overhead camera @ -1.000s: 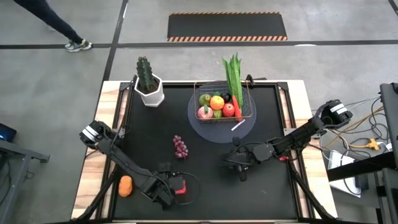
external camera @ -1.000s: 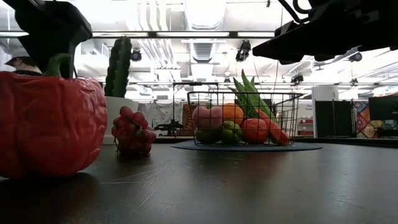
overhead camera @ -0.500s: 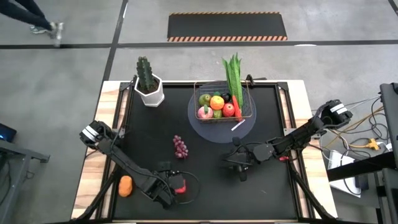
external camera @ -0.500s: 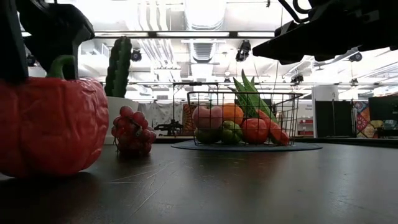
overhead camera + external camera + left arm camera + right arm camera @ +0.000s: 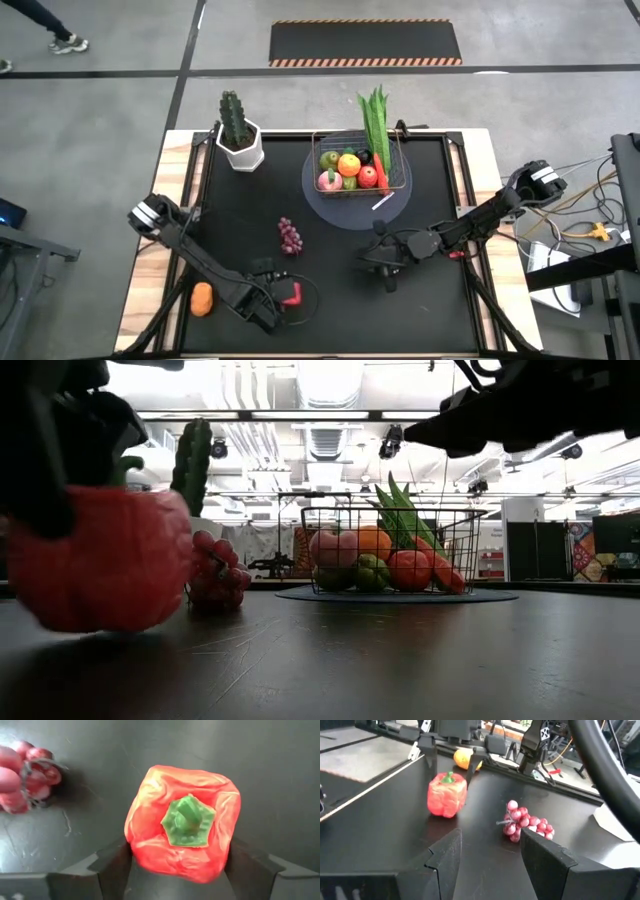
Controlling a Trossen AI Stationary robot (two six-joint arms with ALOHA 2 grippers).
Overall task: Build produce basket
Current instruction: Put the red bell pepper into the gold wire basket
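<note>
A red toy bell pepper (image 5: 182,837) with a green stem sits between the fingers of my left gripper (image 5: 179,862) near the table's near edge (image 5: 290,294). The purple grapes (image 5: 290,236) lie on the black mat between it and the wire basket (image 5: 358,165). The basket stands on a round grey disc and holds several fruits, a carrot and the long leafy green. An orange fruit (image 5: 202,298) lies on the black mat at the table's left. My right gripper (image 5: 385,260) hovers open right of centre, facing the grapes (image 5: 525,822). My left gripper holds the pepper by its two opposite side walls (image 5: 134,851), pinched between the two fingers (image 5: 112,867), which come from above and point down. The pepper stays upright with its stem up. In the low view its underside (image 5: 95,622) hangs just clear of the table.
A green cactus in a white pot (image 5: 238,130) stands at the far left corner. A small white stick (image 5: 383,203) lies on the grey disc (image 5: 345,212) in front of the basket. Bare black mat stretches between the grapes, the disc and the near edge.
My left gripper has taken hold of the pepper. The pepper, which stood on the table a second ago, has risen a little and shifted slightly toward the table's right. The right arm has kept still.
</note>
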